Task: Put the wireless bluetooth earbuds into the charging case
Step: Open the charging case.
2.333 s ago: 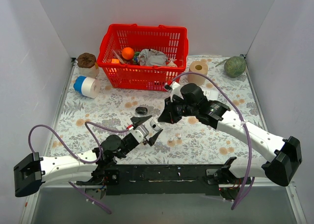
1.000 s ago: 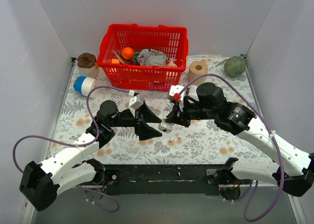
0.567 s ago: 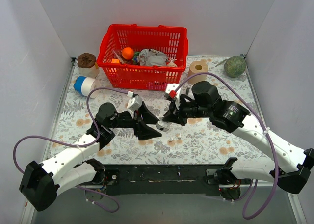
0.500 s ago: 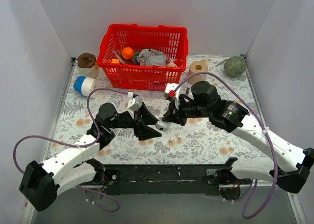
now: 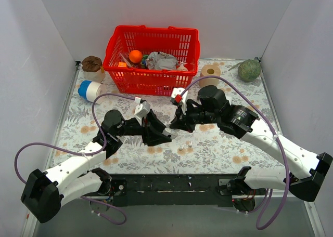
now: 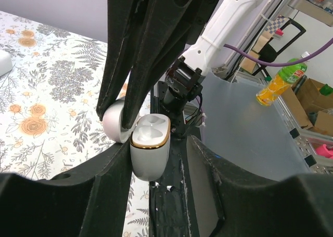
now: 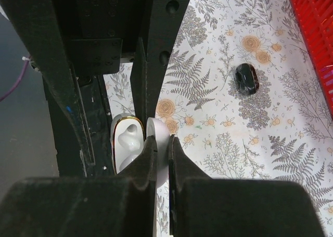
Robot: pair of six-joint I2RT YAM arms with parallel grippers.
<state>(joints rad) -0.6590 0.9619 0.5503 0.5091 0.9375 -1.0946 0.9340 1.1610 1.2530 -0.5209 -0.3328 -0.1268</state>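
Overall, the components are as follows:

- Table (image 5: 104, 117): covered with a floral cloth, walled in white on three sides.
- Arms: the left arm (image 5: 73, 167) and the right arm (image 5: 270, 141) both reach inward and meet above the centre of the table.
- Basket (image 5: 119, 76): red, at the far edge, holding mixed items including an orange ball (image 5: 135, 55).
- Far-edge items: a blue-and-white tape roll (image 5: 92, 91) and a brown object (image 5: 91, 63) to the left of the basket; a paper roll (image 5: 210, 71) and a green ball (image 5: 249, 69) to its right.
- Left gripper (image 6: 156, 143): jaws part open and straddling the lower body of the case (image 6: 150, 154). One finger lies against the body; a gap shows at the other.
- Right gripper (image 7: 158, 141): clamped on the lid of the case, fingers nearly together.
- Case: white with a gold rim, held above the table between the two grippers. The lid is swung open and the white moulded wells are exposed.
- Black pod (image 7: 245, 77): oval and glossy, lying on the cloth apart from the grippers.
- Earbuds (image 5: 190, 142): two tiny white buds on the cloth, near each other, just in front of the right gripper and outside the case.
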